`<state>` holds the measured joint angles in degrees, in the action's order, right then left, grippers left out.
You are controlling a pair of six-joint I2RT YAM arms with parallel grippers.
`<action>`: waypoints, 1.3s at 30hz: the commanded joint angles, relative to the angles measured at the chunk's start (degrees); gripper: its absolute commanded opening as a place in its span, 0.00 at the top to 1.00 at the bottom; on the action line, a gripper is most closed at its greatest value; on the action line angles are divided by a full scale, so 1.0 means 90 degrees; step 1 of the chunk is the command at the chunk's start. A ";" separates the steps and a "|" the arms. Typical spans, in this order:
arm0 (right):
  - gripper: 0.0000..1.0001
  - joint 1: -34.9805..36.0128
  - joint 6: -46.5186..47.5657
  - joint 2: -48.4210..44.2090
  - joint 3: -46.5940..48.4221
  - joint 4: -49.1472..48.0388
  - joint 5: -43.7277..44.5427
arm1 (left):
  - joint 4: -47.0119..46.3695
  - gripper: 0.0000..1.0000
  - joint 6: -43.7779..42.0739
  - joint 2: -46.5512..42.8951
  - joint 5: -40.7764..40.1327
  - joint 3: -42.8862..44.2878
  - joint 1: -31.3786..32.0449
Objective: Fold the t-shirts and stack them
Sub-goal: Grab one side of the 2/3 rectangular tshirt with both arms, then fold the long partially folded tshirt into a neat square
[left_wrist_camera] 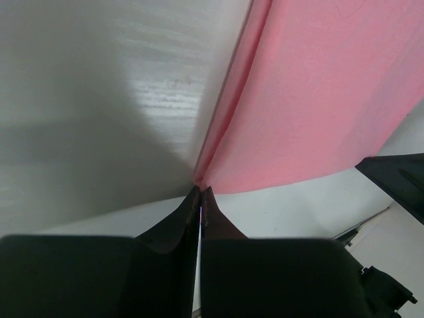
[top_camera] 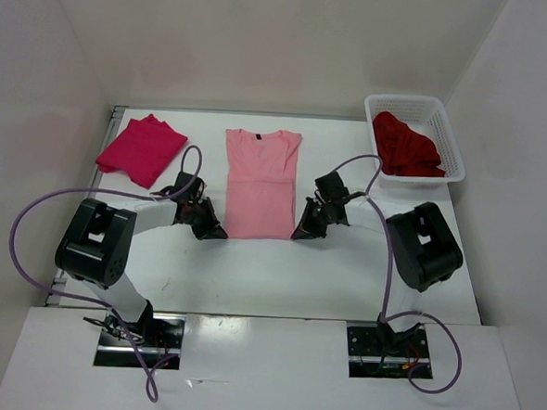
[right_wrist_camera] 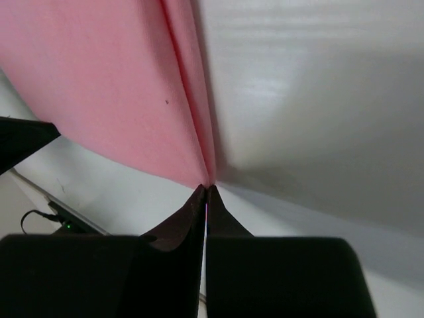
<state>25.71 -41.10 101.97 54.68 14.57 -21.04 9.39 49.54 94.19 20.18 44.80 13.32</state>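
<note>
- The counter point(top_camera: 344, 274) carries the light pink t-shirt point(top_camera: 259, 186), flat at centre with its collar toward 12 o'clock.
- The crimson t-shirt point(top_camera: 140, 149) lies folded at 10 o'clock; the maroon t-shirt point(top_camera: 404, 146) sits heaped in the basket point(top_camera: 452, 146) at 2 o'clock.
- We judge the pink cloth light and limp, best taken at its hem corners.
- The left jaws and right jaws are clamped on those corners, at 7 and 5 o'clock.
- Only the wrist views show us the cloth puckering into the tips.

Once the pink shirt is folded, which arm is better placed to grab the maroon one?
Right. The basket holding the maroon shirt sits at the far right, on the right arm's side; the left arm is across the pink shirt.
</note>
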 commanded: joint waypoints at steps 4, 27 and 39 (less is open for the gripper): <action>1.00 0.0209 -0.0033 -0.1407 -0.0839 0.0656 -0.0094 | 0.1240 1.00 -0.0552 -0.1157 0.0257 -0.0318 0.0014; 1.00 -0.1001 0.0924 0.0679 0.3806 0.1868 -0.0260 | 0.1626 1.00 -0.0553 0.0284 -0.0191 0.3918 -0.0220; 1.00 -0.1265 0.0983 0.2516 0.5574 0.2112 0.0560 | 0.1516 0.97 -0.0563 0.2815 -0.0807 0.5911 -0.0347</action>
<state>15.09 -33.17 123.66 99.35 32.88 -18.90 25.17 45.19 119.33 15.27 93.14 10.90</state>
